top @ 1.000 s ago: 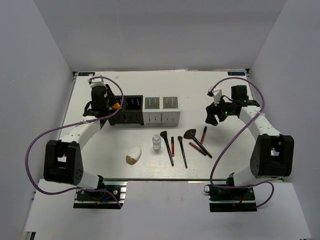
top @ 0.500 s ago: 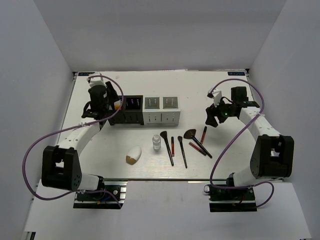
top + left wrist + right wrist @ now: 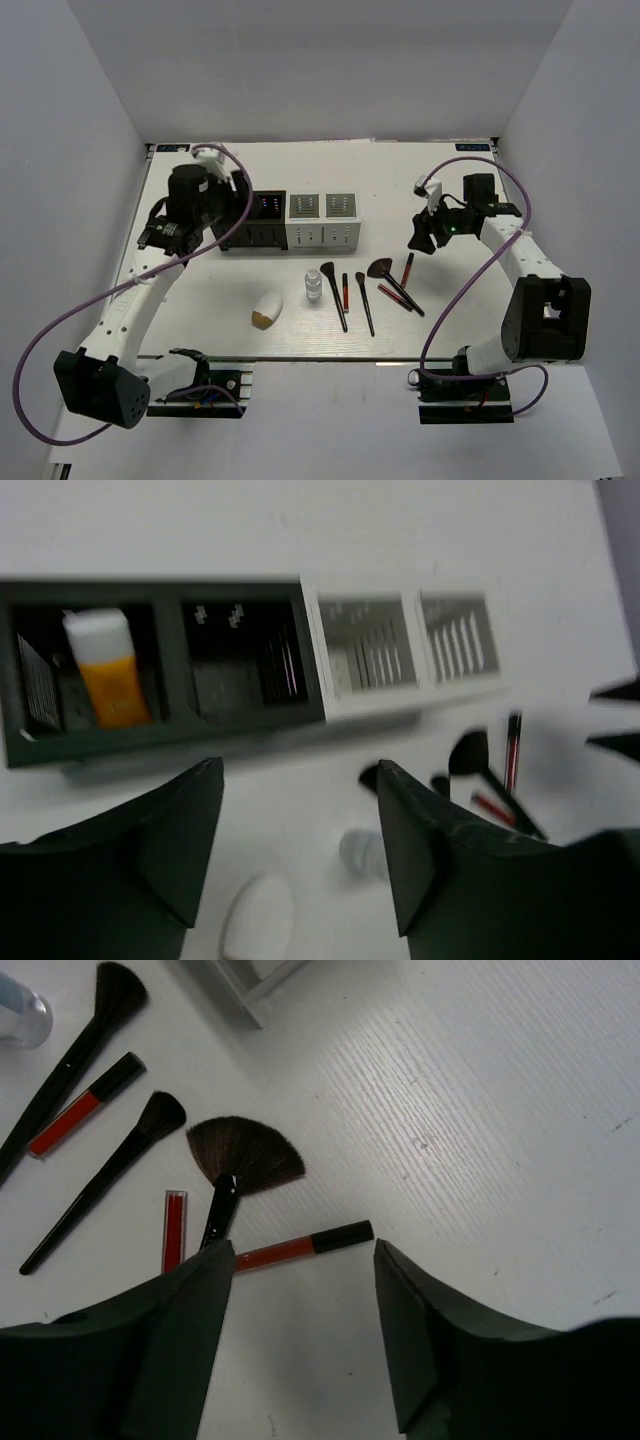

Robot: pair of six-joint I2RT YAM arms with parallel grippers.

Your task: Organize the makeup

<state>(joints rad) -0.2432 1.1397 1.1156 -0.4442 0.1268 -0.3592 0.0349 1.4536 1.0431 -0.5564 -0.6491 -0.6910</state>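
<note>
1 black slotted box (image 3: 262,232) touching 2 white slotted boxes (image 3: 323,235) on white table (image 3: 200,290)

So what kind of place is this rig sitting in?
Probably a lab-style test booth, not a home: plain grey walls close in a white table, the left arm and right arm are bolted at its near edge, and makeup lies beside slotted boxes.

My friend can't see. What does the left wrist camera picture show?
An orange tube sits in the end compartment of a black box, with white slotted boxes beside it. Nearer, blurry on the white table, lie brushes, red sticks, a clear bottle and a white oval, framed by the open left gripper.
</note>
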